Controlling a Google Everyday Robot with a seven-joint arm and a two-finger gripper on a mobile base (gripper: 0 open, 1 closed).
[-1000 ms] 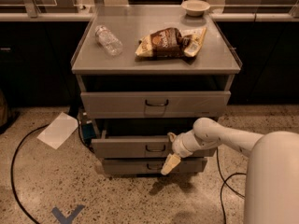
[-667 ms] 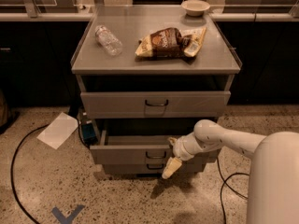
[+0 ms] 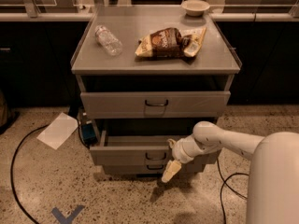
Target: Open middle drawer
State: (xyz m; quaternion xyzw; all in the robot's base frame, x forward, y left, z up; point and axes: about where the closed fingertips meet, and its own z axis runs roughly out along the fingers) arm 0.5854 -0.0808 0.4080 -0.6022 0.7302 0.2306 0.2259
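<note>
Pretty sure it's a robot lab or office test space: speckled floor (image 3: pixel 117 195) under the gripper (image 3: pixel 170 171), loose cable (image 3: pixel 12 171) to its left, dark counters (image 3: pixel 37 59) behind it.

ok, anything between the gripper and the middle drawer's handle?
Nothing that shows in the camera view. The gripper hangs at the front of the middle drawer, just beside its handle, with only bare drawer front between them.

I see my cream hand (image 3: pixel 171 170) at the front of the grey middle drawer (image 3: pixel 126 155), on a white arm (image 3: pixel 224 141). The drawer's handle (image 3: pixel 154 157) is dark. The tabletop (image 3: pixel 140 59) is plain grey. On it are a clear bottle (image 3: pixel 108 40), a brown bag (image 3: pixel 161 43) and a pale bowl (image 3: pixel 195 6). The floor (image 3: pixel 46 190) is speckled beige, with white paper (image 3: pixel 58 130), a black cable (image 3: pixel 14 171) and a blue mark (image 3: pixel 67 214).
</note>
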